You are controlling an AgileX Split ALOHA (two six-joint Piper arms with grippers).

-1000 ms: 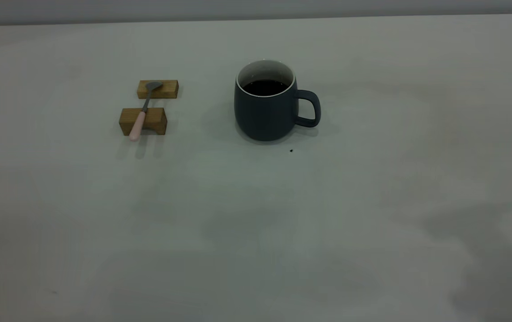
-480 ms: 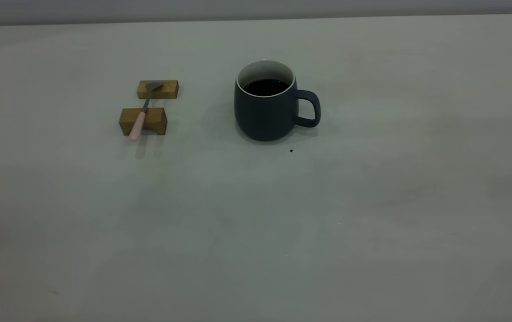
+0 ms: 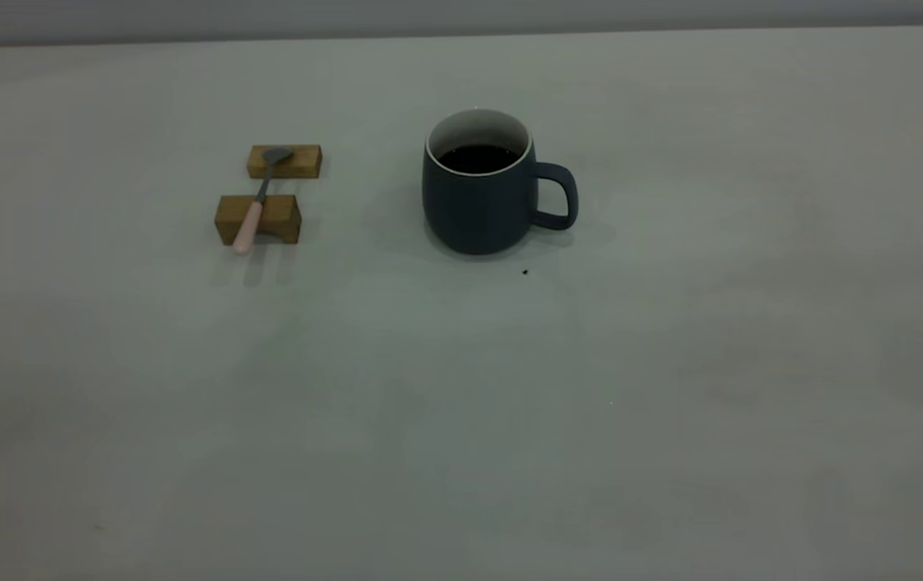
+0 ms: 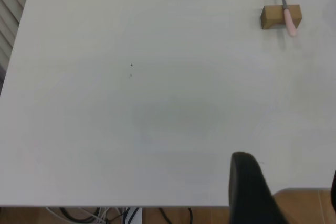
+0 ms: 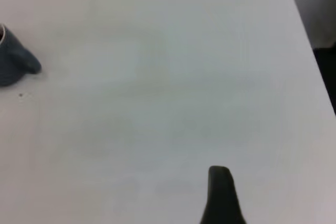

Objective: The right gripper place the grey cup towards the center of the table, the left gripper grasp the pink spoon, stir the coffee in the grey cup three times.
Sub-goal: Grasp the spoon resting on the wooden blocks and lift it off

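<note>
The grey cup (image 3: 478, 198) stands upright near the middle of the table (image 3: 461, 420), its handle pointing right, with dark coffee (image 3: 478, 157) inside. To its left the pink spoon (image 3: 253, 210) lies across two tan wooden blocks, bowl on the far one. Neither arm shows in the exterior view. In the left wrist view the spoon (image 4: 286, 11) is far off; my left gripper (image 4: 291, 192) hangs over the table's near edge, open and holding nothing. The right wrist view shows the cup (image 5: 13, 61) at its edge, far from my right gripper (image 5: 220, 198).
The near wooden block (image 3: 276, 218) and the far one (image 3: 300, 161) carry the spoon. A tiny black speck (image 3: 524, 272) lies just in front of the cup. Cables (image 4: 105, 214) and wood floor (image 4: 304, 208) show beyond the table's edge.
Dim shadows over the near and right parts of the table have faded. Cup, spoon and blocks have not moved.
</note>
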